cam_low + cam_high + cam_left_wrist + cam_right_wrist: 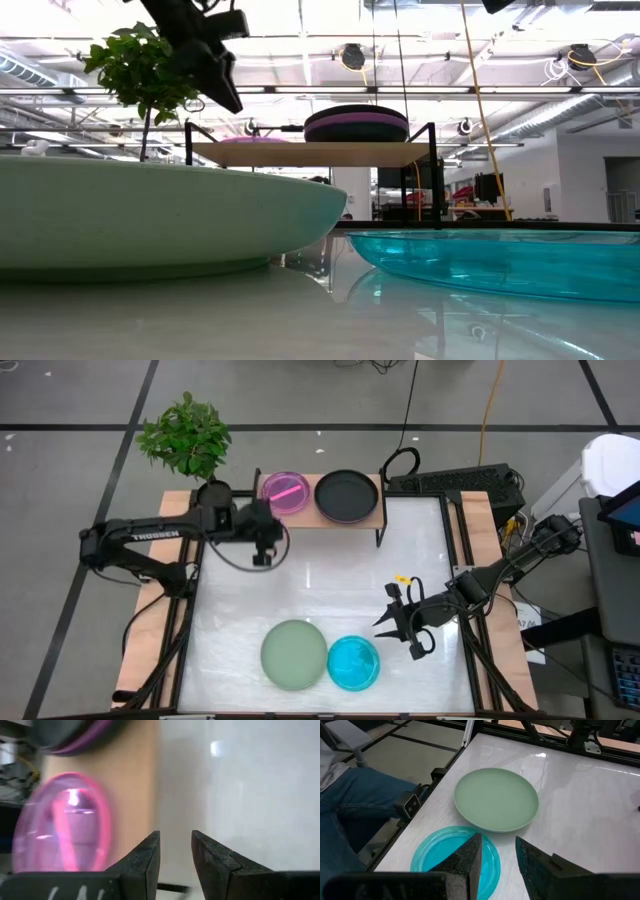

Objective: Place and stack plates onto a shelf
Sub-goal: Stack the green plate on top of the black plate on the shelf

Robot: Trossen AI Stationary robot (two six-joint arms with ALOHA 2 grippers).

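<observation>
While shelf [372,515] holds plates [347,495], pink plate [285,492].

Bright overhead lighting, glare on white tabletop [320,575], left wrist view blurred

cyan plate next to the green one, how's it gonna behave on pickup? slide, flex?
The cyan plate lies flat on the glossy white tabletop, so a sideways nudge would probably slide it rather than tip it. It looks thin and translucent, so likely light and slightly flexible at its shallow raised rim. Its edge sits close to the sage green plate, so a push could bump that.
</observation>
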